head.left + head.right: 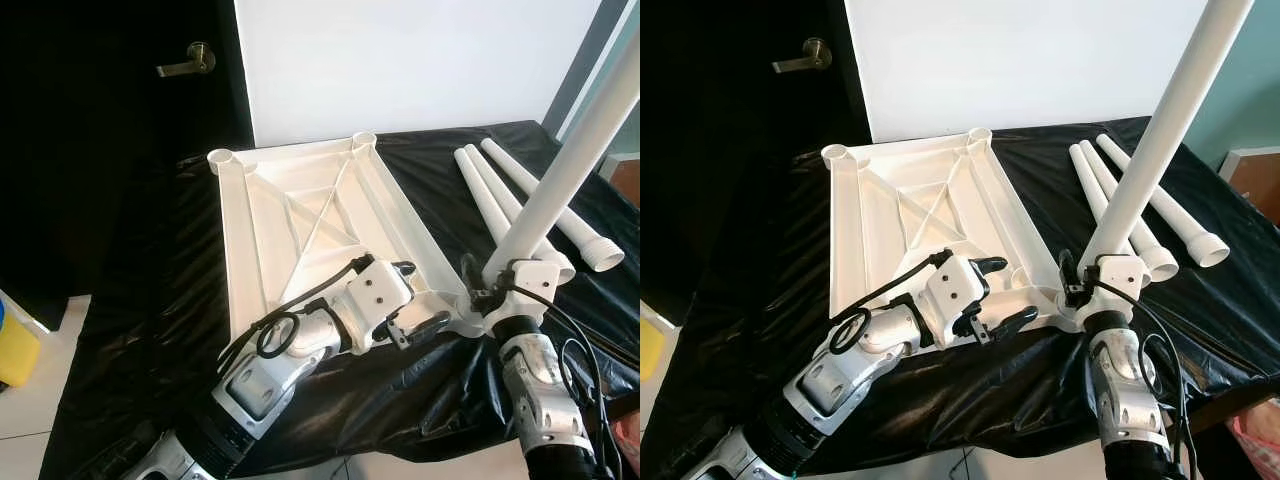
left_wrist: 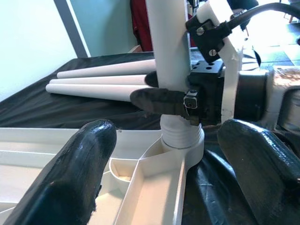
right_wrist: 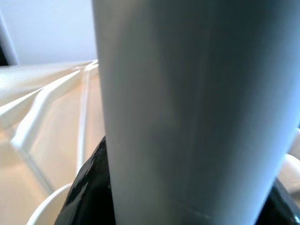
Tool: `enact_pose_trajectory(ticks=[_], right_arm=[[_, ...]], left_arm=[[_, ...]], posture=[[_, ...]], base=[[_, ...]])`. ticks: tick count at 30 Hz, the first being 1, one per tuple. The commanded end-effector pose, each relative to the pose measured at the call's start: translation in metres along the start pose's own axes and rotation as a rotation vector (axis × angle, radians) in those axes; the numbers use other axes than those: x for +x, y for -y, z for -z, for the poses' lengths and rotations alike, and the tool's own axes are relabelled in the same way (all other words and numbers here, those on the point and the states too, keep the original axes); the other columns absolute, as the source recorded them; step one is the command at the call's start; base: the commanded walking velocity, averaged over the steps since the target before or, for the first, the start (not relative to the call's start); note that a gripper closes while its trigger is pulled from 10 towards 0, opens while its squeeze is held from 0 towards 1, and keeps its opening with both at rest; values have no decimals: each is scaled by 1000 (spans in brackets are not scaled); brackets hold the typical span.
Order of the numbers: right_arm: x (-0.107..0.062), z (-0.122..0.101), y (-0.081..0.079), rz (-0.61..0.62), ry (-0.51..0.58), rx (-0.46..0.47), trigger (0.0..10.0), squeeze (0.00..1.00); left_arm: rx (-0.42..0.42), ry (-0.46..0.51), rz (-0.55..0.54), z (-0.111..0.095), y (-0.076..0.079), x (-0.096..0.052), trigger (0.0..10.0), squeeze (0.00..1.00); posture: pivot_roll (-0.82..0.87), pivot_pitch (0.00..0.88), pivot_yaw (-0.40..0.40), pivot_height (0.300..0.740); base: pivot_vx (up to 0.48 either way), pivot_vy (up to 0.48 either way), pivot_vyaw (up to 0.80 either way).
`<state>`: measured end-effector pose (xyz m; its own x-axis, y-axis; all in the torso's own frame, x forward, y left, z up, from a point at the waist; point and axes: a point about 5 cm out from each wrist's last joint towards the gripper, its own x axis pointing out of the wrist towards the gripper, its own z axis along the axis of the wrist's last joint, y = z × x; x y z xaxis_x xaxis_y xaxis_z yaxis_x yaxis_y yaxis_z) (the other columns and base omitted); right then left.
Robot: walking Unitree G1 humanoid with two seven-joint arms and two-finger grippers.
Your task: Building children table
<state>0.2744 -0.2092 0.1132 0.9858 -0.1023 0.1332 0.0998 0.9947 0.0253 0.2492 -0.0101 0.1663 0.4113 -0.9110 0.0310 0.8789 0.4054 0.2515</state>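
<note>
Right tool [image 1: 1092, 283] clenched on leg [image 1: 1160, 130], w/ threaded end at tabletop's [image 1: 920, 200] corner socket [image 2: 180, 147]; left tool [image 1: 998, 293] released, hovering near the rim. We risk cross-threading if the leg tilts.

Smooth white plastic tabletop [image 1: 300, 215] with a faint sheen, matt white plastic leg [image 1: 570, 160] in my right hand [image 1: 478, 296], glossy crinkled black sheet [image 1: 150, 330], rough rubbery black fingers [image 2: 75, 173]
</note>
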Motion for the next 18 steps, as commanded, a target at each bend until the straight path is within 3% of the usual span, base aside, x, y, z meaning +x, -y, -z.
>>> enact_pose_trajectory(ticks=[1,7,12,18], right_arm=[[-11,24,-3,57,-119,22,10000,0],[-14,20,-17,305,-110,24,10000,0],[-13,19,-23,347,-112,41,10000,0],[-9,13,-29,299,-84,3,10000,0]], left_arm=[[9,0,95,-2,4,0,10000,0],[10,4,89,-3,4,1,10000,0],[8,6,82,-3,3,2,10000,0],[10,10,68,-3,4,4,10000,0]], posture=[[-17,27,17,740],[-14,23,5,740],[-11,19,-7,740],[-6,5,-29,740]], base=[[0,0,0],[0,0,0],[0,0,0],[0,0,0]])
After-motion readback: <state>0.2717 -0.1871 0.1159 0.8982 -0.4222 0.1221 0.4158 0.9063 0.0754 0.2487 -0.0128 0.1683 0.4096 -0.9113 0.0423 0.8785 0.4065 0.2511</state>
